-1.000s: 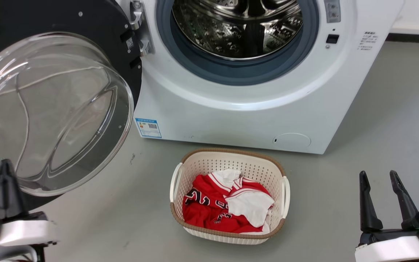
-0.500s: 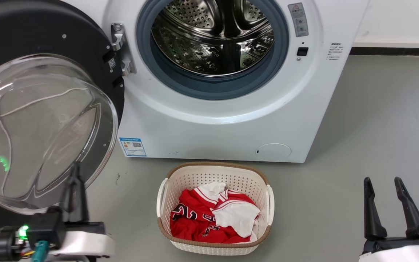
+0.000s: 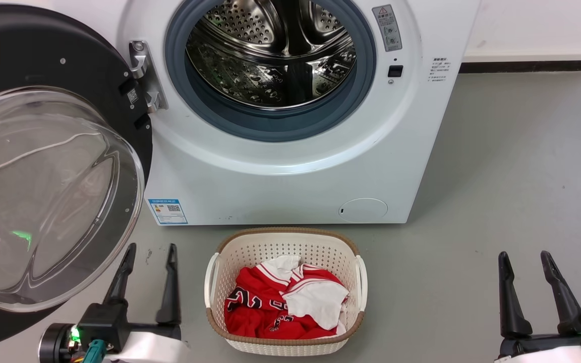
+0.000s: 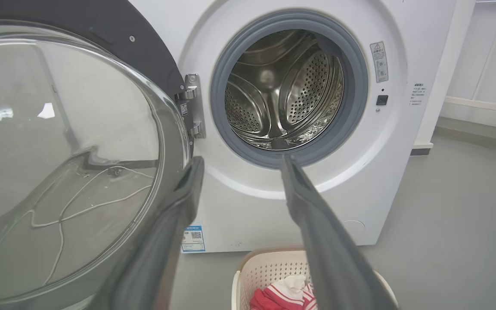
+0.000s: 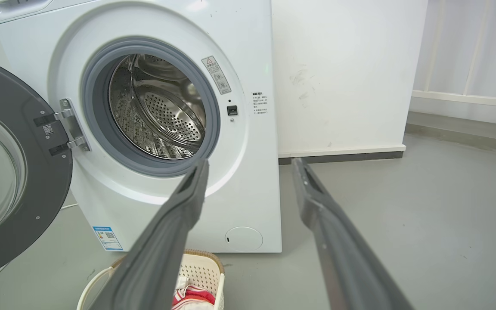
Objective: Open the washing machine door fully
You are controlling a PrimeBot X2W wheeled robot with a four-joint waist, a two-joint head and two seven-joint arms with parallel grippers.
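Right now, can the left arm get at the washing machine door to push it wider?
Probably yes. The left gripper, jaws open, sits close beside the lower rim of the washing machine door with nothing between them; the laundry basket lies on its other side.

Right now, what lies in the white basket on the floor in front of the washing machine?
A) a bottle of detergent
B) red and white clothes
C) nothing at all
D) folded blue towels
B: the basket in front of the washing machine holds crumpled red and white clothes.
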